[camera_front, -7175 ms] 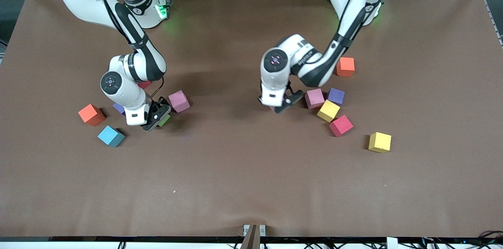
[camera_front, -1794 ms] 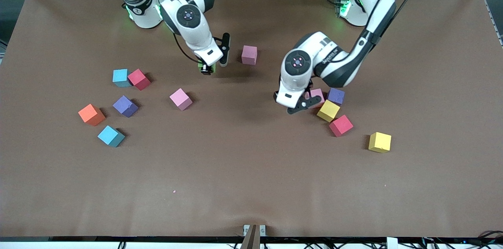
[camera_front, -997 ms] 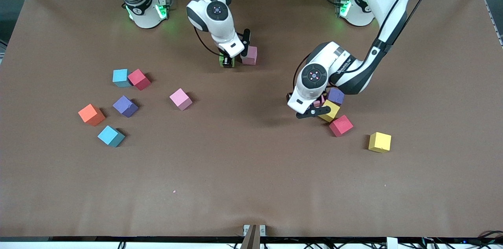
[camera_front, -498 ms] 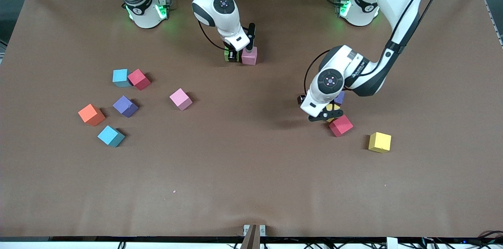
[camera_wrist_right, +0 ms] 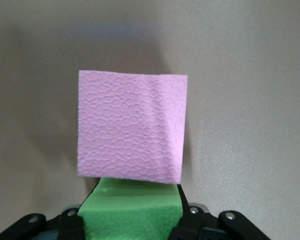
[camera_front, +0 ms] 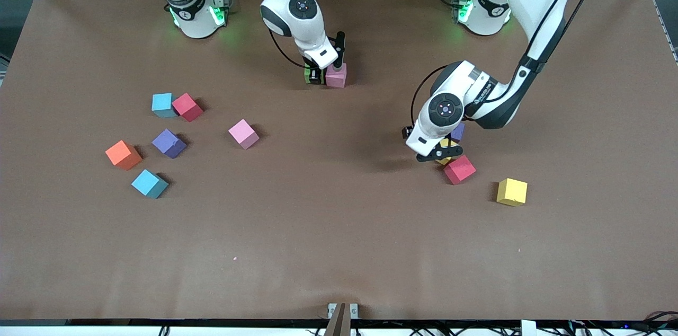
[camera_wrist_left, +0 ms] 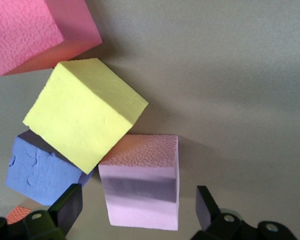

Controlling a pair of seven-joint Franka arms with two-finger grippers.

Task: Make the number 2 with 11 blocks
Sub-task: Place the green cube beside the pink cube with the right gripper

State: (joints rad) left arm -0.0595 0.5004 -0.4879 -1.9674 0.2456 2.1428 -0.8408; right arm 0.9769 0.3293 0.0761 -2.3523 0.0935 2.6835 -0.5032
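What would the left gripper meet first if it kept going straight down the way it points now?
Most likely the pale pink block: the open left gripper hangs over it with a finger on either side. The yellow block beside it touches its edge and might be brushed, though depth is hard to judge.

there are three pink blocks, two light blue blocks, two red blocks, two purple blocks and two yellow blocks. there is one green block and one orange block in plain sight.

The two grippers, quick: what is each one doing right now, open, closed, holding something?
Left gripper: open, straddling a pale pink block on the table, not gripping it.
Right gripper: shut on the green block, set beside a pink block.
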